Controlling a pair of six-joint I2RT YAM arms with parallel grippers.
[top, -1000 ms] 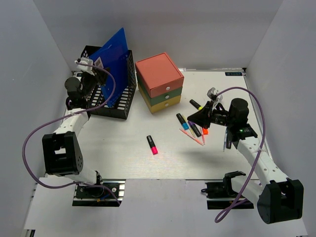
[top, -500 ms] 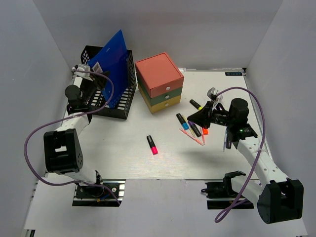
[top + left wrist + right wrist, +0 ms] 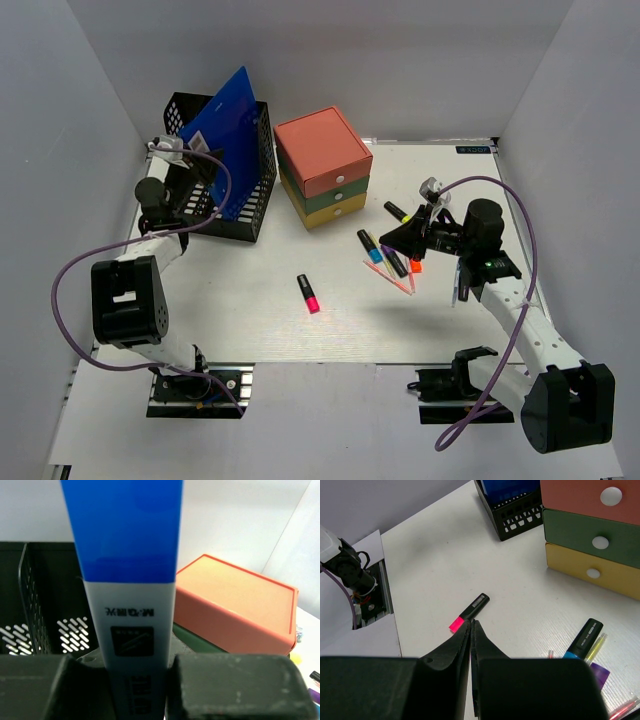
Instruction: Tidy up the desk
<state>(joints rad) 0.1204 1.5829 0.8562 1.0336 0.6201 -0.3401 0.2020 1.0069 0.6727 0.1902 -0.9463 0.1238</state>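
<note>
- Left end effector (image 3: 186,166) is clamped on the blue folder (image 3: 228,128); in the left wrist view its two dark fingers (image 3: 227,686) press the folder's grey spine (image 3: 136,645) from either side
- The left arm (image 3: 128,300) rises from its base at the near left corner and reaches towards the far left, with its wrist at the left near side of the black mesh file rack (image 3: 256,200)
- The blue folder stands tilted, its lower part inside the rack and its upper corner well above the rack's rim
- The right end effector (image 3: 386,238) is clenched with nothing between its fingers; in the right wrist view the two black tips (image 3: 471,630) meet in a closed point
- The right arm (image 3: 520,320) runs from its base at the near right towards the far side, bends at the elbow and turns its wrist left, so the end effector points towards the middle of the desk (image 3: 250,300) and hangs above it without touching anything
- The desk is the wide white surface under both arms, reaching from the near rail to the far wall
- A drawer box (image 3: 322,165) with a coral top and green and yellow drawers sits at the far middle, just right of the rack
- A pink highlighter (image 3: 308,293) lies alone near the desk's centre
- A blue highlighter (image 3: 370,246) and several other pens lie in a loose cluster beneath the right end effector
</note>
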